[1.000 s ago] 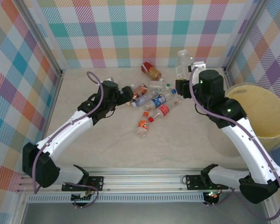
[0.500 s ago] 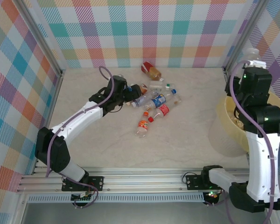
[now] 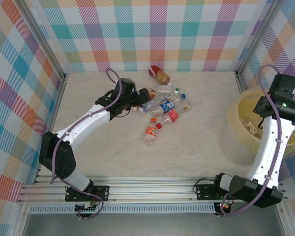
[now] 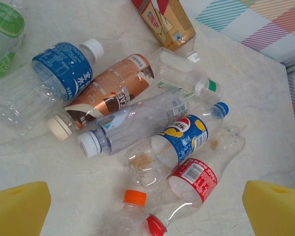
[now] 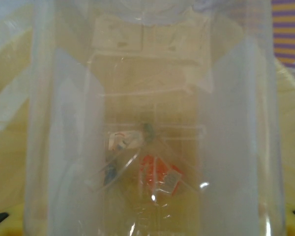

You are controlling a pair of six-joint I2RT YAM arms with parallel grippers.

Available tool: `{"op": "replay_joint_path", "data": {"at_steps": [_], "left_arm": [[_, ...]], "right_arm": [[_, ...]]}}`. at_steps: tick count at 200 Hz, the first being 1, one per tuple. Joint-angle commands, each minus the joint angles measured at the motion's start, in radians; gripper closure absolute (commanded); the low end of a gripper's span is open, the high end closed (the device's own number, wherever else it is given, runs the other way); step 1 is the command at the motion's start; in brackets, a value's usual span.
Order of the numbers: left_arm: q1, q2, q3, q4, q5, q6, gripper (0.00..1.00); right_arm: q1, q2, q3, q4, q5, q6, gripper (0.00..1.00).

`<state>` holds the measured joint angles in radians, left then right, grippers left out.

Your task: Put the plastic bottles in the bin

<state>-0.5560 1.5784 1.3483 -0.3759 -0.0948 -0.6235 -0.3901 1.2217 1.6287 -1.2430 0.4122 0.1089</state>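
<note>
The right gripper holds a clear bottle between its fingers. The bottle's walls span the whole gap, and it sits directly over the open mouth of the bin. Through the plastic, blurred shapes with a red patch lie on the bin's floor, too soft to name. The left gripper hangs well apart from the bin, across the table. Its yellow pads are spread wide with nothing between them, above the pile of plastic bottles. Just under that gripper lie an orange-capped bottle and, touching it on the bin side, a red-labelled bottle. Next comes a blue-capped bottle, its cap pointing toward the bin. Pressed against it on the side away from the bin are a white-capped clear bottle, a brown-labelled bottle and a blue-labelled water bottle. A green-labelled bottle lies farthest from the bin. A bottle of brown liquid lies at the pile's far edge, apart from the bin.
</note>
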Motion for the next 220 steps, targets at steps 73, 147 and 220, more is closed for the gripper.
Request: {"op": "replay_joint_path", "data": {"at_steps": [73,147,220], "left_arm": [[0.014,-0.06,0.002,-0.074,-0.043,-0.008,0.0],[0.013,-0.028,0.042,-0.121,-0.062,-0.019,0.0],[0.014,0.009,0.043,-0.133,-0.091,-0.062,0.0]], "right_arm": [[-0.062,0.004,-0.212,0.145,-0.173,0.079,0.47],[-0.064,-0.111,-0.317,0.283,0.174,0.079,0.1],[-0.062,-0.304,-0.343,0.416,-0.244,0.165,0.02]]}}
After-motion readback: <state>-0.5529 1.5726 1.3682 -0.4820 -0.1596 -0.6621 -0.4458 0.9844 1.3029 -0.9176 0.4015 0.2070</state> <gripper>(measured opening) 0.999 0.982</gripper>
